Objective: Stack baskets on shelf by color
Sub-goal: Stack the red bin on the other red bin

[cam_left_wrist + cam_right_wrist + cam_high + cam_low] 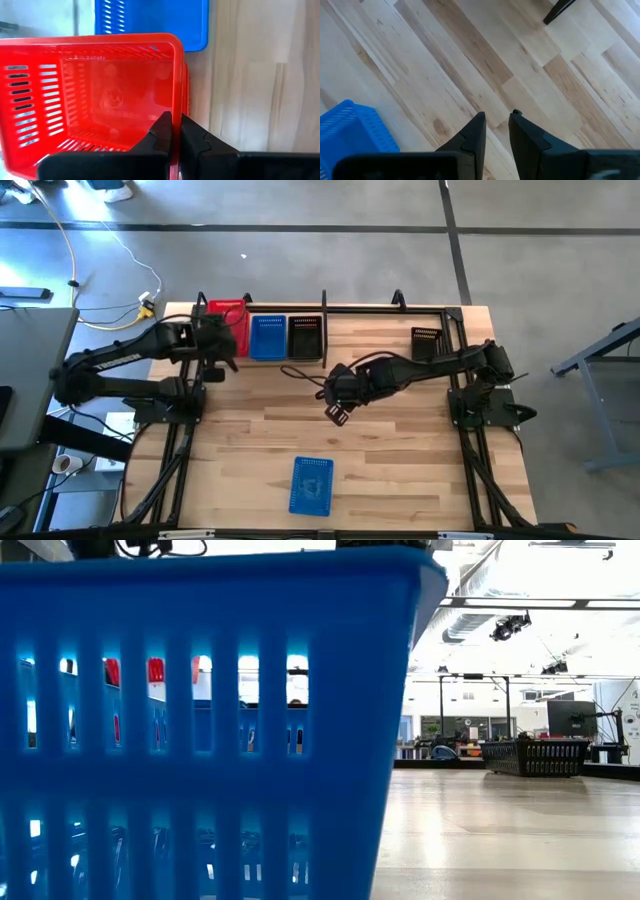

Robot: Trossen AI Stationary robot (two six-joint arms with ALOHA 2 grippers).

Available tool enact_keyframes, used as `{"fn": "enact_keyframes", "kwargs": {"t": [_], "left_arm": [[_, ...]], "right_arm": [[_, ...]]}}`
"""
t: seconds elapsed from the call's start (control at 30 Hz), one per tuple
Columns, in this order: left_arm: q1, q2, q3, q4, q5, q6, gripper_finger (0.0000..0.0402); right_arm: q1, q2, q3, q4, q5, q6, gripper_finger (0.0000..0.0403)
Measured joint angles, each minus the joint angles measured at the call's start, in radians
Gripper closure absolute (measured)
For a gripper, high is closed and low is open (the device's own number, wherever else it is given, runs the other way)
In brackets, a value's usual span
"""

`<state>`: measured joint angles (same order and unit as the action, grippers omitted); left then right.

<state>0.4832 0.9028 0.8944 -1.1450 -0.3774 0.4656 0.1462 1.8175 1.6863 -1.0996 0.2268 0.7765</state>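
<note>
- I had the left gripper (175, 132) clamped tight on the rim wall of the red basket (90, 95), one finger inside the basket and one outside.
- That red basket (228, 320) was held over another red one at the left end of the shelf (400, 308), at the far edge of the table (400, 450).
- Just beyond the gripped wall stood a blue basket (267, 336), and next past it a black basket (305, 336), both in a row on the shelf.
- The right gripper (337, 414) hung over bare table near the middle; its fingers (472, 132) stood partly apart with nothing between them.
- A loose blue basket (312, 485) lay on the table well apart from the right gripper, toward the near edge; it filled most of the low view.
- Another black basket (425, 342) sat alone on the table to the right of the shelf, behind the right arm.
</note>
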Motion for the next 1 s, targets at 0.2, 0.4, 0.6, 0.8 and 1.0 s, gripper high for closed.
{"fn": "enact_keyframes", "kwargs": {"t": [0.2,0.4,0.6,0.8,1.0], "left_arm": [[0.089,0.054,0.0,0.012,0.042,0.068,0.0401],[0.142,0.105,0.0,0.042,0.057,0.111,0.0401],[0.169,0.145,0.0,0.042,0.103,0.114,0.0401],[0.195,0.174,0.0,0.044,0.106,0.115,0.0401],[0.223,0.204,0.0,0.044,0.137,0.114,0.0395]], "right_arm": [[-0.006,0.0,0.0,0.002,-0.001,-0.026,0.0329],[-0.011,0.0,0.0,0.002,-0.024,-0.026,0.0329],[-0.011,0.0,0.0,0.002,-0.028,-0.037,0.0329],[-0.011,0.0,0.0,0.002,-0.028,-0.038,0.0329],[-0.011,0.0,0.0,0.002,-0.04,-0.045,0.0329]]}}
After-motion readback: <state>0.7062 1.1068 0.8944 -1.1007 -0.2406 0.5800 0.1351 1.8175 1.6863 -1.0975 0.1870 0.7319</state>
